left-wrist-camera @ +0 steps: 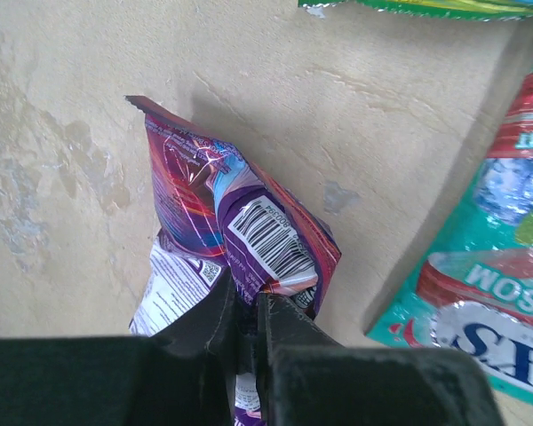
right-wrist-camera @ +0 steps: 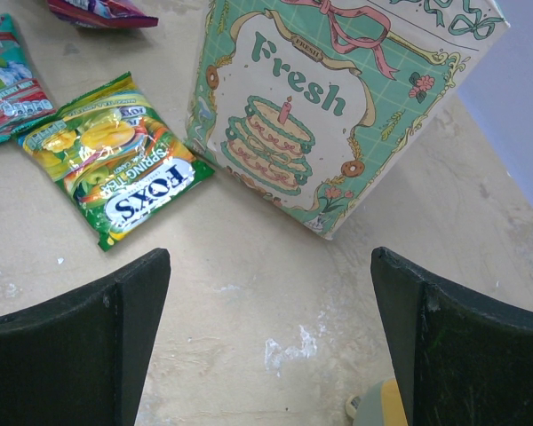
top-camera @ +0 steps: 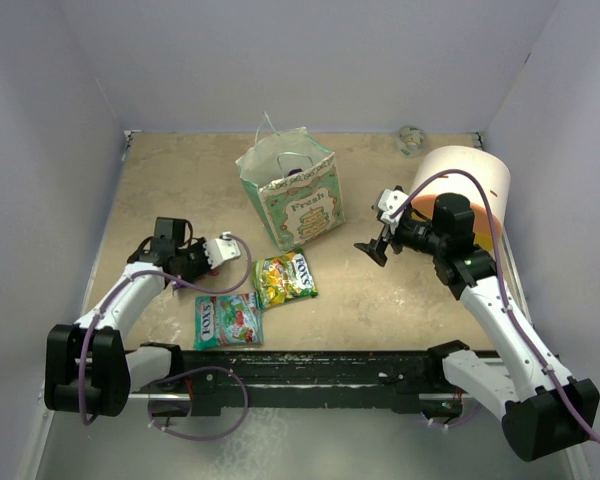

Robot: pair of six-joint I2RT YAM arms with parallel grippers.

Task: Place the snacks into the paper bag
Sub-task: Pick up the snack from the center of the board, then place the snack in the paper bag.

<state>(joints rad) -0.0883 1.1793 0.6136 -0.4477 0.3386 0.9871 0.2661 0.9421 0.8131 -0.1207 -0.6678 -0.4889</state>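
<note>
Left gripper (top-camera: 223, 248), top view: arm stretched low over tan table (top-camera: 380, 300), tip just left of yellow-green glossy fruit candy packet (top-camera: 285, 277); teal-and-red flat packet (top-camera: 228, 320) nearer base. Right gripper (top-camera: 372, 250) hangs right of mint-green paper gift bag (top-camera: 290, 195), upright mid-table; large cream-and-orange cylinder (top-camera: 460, 175) behind arm.
Left wrist view: jaws pinched onto crumpled purple glossy packet (left-wrist-camera: 222, 204), barcode facing up.
Right wrist view: fingers (right-wrist-camera: 89, 337) spread wide, nothing between; bag's "Fresh" cake panel ahead, yellow-green packet flat just beside bag's base.
</note>
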